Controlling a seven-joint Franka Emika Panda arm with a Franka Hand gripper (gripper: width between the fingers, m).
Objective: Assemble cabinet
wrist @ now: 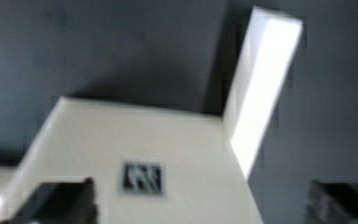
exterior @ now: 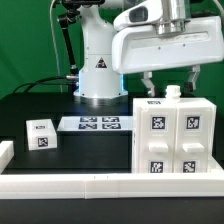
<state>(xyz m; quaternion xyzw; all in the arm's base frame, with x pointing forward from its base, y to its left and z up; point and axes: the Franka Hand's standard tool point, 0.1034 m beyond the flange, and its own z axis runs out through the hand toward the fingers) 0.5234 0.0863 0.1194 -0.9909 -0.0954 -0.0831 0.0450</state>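
The cabinet (exterior: 172, 135) is a white box with several black-and-white tags on its front, standing at the exterior view's right on the black table. A small white part (exterior: 174, 92) sticks up from its top. My gripper (exterior: 170, 84) hovers just above the cabinet's top, open and empty. In the wrist view the cabinet (wrist: 123, 140) fills the middle, blurred, with one tag (wrist: 144, 177) and a tall white panel (wrist: 261, 80). The gripper (wrist: 202, 205) shows dark fingertips (wrist: 60, 200) wide apart. A small white drawer block (exterior: 41, 133) with a tag lies at the left.
The marker board (exterior: 97, 124) lies flat in front of the robot's base (exterior: 97, 80). A long low white rail (exterior: 110, 185) runs along the table's front edge, with a short end piece (exterior: 5, 152) at the left.
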